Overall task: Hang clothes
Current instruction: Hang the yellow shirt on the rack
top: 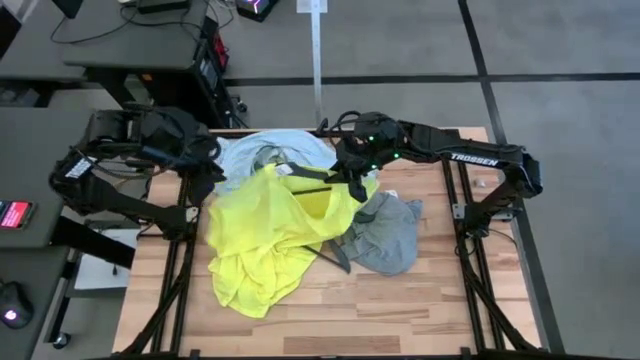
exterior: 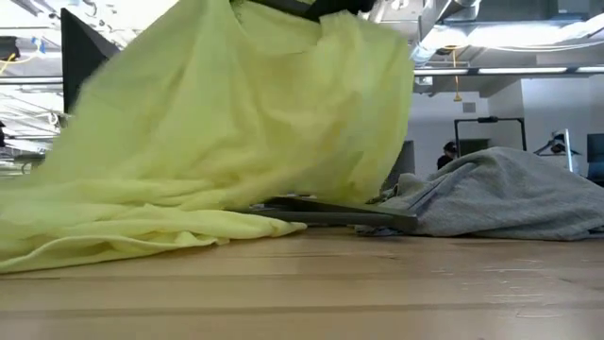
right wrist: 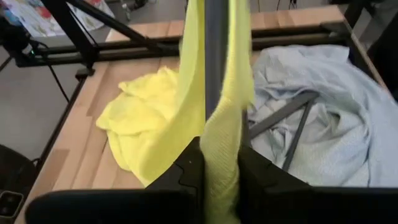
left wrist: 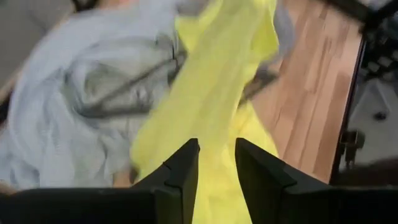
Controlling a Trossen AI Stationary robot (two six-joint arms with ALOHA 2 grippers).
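The yellow T-shirt (exterior: 236, 123) hangs from the right gripper in the low view.

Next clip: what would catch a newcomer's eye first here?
The neon-yellow T-shirt, lifted at mid-table so it drapes like a tent. The right hand is shut on its fabric, with a dark hanger bar rising just beyond. Behind lies the pale blue shirt over a hanger, and to the right the grey T-shirt.
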